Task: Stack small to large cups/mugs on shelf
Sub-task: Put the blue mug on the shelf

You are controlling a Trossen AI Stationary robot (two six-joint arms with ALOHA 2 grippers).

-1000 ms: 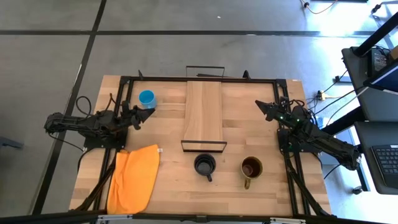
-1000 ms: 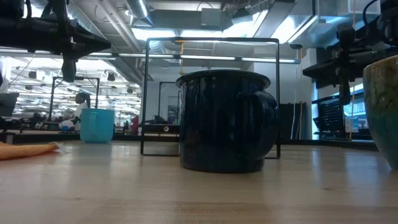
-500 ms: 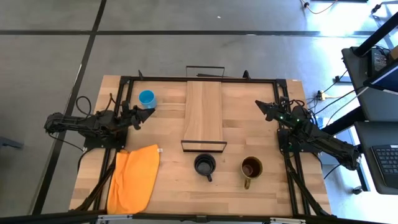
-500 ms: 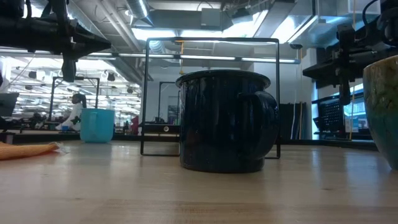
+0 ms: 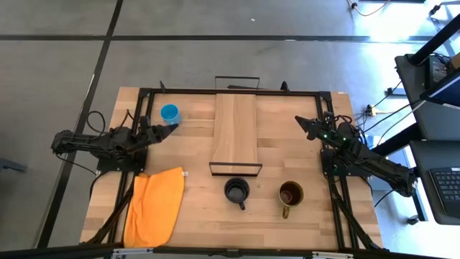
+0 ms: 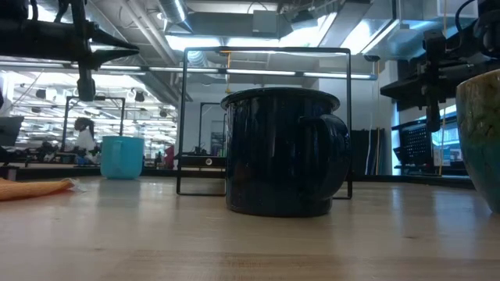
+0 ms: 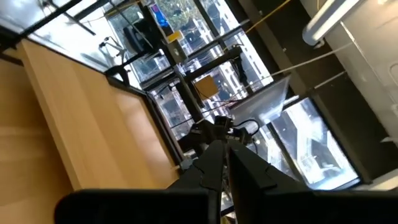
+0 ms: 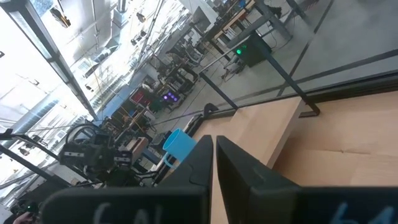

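Observation:
The small light-blue cup (image 5: 169,113) (image 6: 122,157) stands near the table's far left corner. The black cup (image 5: 236,190) (image 6: 281,152) and the olive-yellow cup (image 5: 290,193) (image 6: 480,133) stand upright near the near edge, in front of the shelf (image 5: 236,129). The shelf's plank lies along the table's middle, and a black wire frame (image 6: 266,51) stands at its end. My left gripper (image 5: 172,127) (image 7: 225,152) hovers shut just near of the blue cup, pointing right. My right gripper (image 5: 300,120) (image 8: 213,149) hovers shut right of the shelf, pointing left; the blue cup (image 8: 180,144) shows beyond it.
An orange cloth (image 5: 154,205) (image 6: 31,188) lies on the table's near left part. A black metal frame (image 5: 180,91) runs along the table's far and side edges. Bare wood lies between the shelf and each arm.
My left gripper has tipped up slightly beside the blue cup and stays shut. The cups, the shelf and my right arm have kept still.

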